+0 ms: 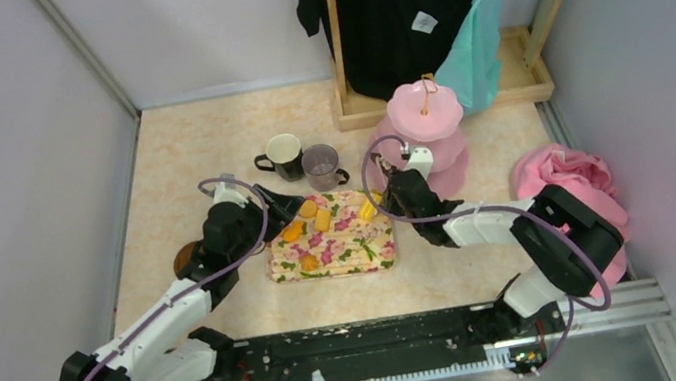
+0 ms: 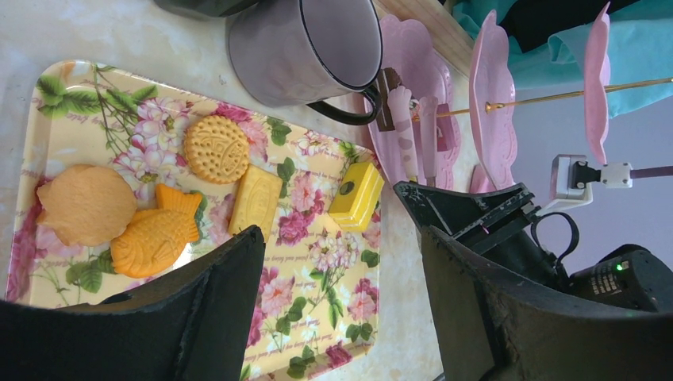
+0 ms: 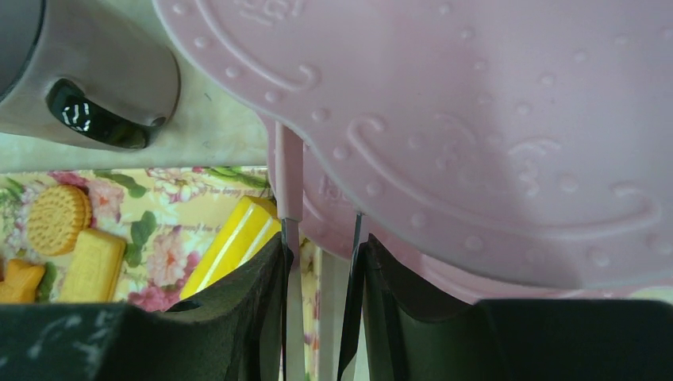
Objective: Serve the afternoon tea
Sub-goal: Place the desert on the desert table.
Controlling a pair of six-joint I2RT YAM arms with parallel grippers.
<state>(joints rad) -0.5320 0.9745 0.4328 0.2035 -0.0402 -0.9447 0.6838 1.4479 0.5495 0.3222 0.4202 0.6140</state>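
Observation:
Orange, yellow and brown snacks lie on the flower-patterned tray: a round biscuit [image 2: 216, 148], an orange fish [image 2: 155, 238], a pale bar [image 2: 255, 200] and a yellow block [image 2: 356, 195]. My left gripper [image 2: 341, 254] is open and empty over the tray's left part [image 1: 281, 207]. My right gripper [image 3: 321, 246] is shut on thin pink tongs [image 2: 409, 119] at the tray's right edge [image 1: 384, 199]. The tongs are empty beside a brown snack [image 2: 389, 87] at the bottom tier of the pink stand [image 1: 425, 112]. The black mug [image 1: 285, 155] and the smoky mug [image 1: 321, 165] stand behind the tray. One brown coaster [image 1: 185, 259] shows partly under my left arm.
The flower-patterned tray [image 1: 379, 255] lies in the middle. A wooden clothes rack [image 1: 520, 82] with a black shirt and a teal garment stands at the back. A pink cloth [image 1: 565, 177] lies at the right. White walls close both sides.

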